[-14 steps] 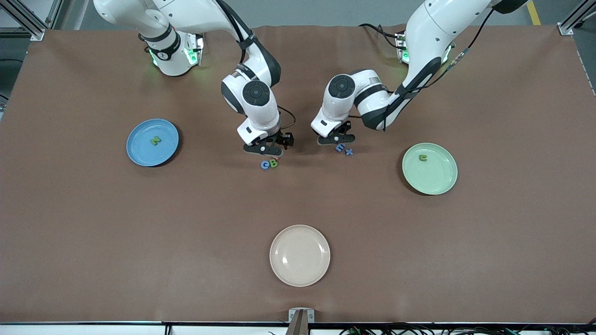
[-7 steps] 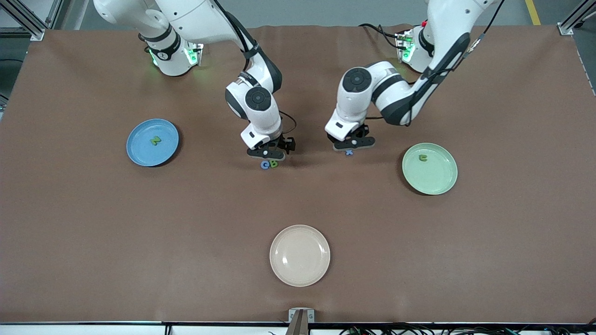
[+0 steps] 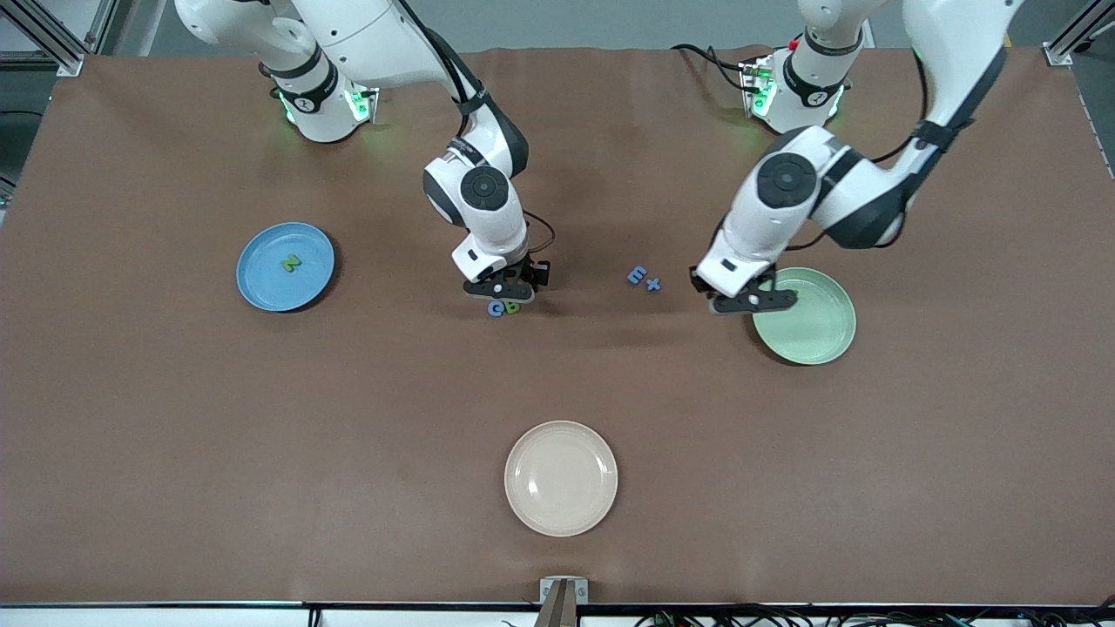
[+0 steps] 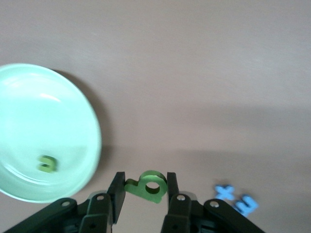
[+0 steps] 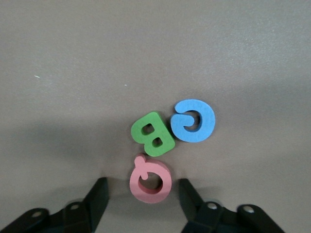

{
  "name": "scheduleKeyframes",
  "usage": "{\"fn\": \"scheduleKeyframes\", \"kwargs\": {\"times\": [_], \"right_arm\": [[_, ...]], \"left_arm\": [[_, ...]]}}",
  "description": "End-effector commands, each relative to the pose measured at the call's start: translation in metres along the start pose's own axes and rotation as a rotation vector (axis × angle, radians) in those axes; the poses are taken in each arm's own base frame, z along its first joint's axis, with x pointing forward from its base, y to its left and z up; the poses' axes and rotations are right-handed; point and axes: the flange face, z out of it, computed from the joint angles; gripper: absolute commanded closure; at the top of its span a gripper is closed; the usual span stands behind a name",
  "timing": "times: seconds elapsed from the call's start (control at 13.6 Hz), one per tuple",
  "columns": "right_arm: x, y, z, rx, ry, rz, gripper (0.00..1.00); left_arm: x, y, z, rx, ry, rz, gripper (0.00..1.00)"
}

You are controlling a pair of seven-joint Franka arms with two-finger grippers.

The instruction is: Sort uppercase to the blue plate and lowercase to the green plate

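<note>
Covering the whole work surface is a brown table [image 3: 261, 453] cloth, with the two arms reaching out from their bases over its middle. Three round plates sit on it: a cream plate [image 3: 561, 478] nearest the front camera, the blue plate [image 3: 261, 287] toward the right arm's end, and the green plate [image 3: 823, 335] toward the left arm's end.

Over the rim of the green plate hangs the left gripper [image 3: 751, 301], its fingers clamped on the green b [image 4: 147, 186], which shows between them in the left wrist view. Down at the table near the middle sits the right gripper [image 3: 503, 288]; its fingers stand apart on either side of the pink-red Q [image 5: 150, 180] without touching it.

On the blue plate lies the green N [image 3: 289, 262]. In the green plate lies the green m [image 4: 46, 164], seen from the left wrist camera.

Just beside the Q, the green B [image 5: 152, 134] and the blue G [image 5: 193, 120] lie flat on the cloth, touching one another; from the front they peek out just below the right gripper. Between the two grippers, well apart from either plate, the blue m [image 3: 636, 276] and the blue x [image 3: 653, 284] lie side by side on the cloth.
</note>
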Motion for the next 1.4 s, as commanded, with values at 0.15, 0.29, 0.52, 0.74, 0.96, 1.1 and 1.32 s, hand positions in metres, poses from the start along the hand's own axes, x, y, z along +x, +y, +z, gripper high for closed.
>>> {"fn": "scheduleKeyframes", "kwargs": {"times": [0.15,0.29,0.52,0.74,0.96,1.1,1.32], "right_arm": [[0.0,0.0,0.005,-0.014,0.001,0.0,0.69],[0.003,0.003,0.006,-0.019,-0.001,0.01,0.9],[0.008,0.01,-0.002,-0.051,-0.025,0.013,0.98],[0.033,0.035,-0.04,-0.101,-0.081,-0.051,0.98],[0.066,0.084,-0.101,-0.152,-0.174,-0.131,0.98],[0.086,0.136,-0.143,-0.187,-0.203,-0.229,0.98],[0.09,0.225,-0.176,-0.161,-0.249,-0.35,0.98]], "left_arm": [[0.02,-0.067,0.003,0.024,-0.01,0.054,0.72],[0.024,-0.102,0.014,0.028,-0.032,0.096,0.72],[0.028,-0.141,0.03,0.015,-0.053,0.099,0.72],[0.03,-0.169,0.05,0.028,-0.046,0.134,0.72],[0.029,-0.177,0.066,0.015,-0.039,0.155,0.71],[0.028,-0.177,0.07,0.008,-0.045,0.158,0.7],[0.025,-0.179,0.079,0.013,-0.05,0.167,0.7]]}}
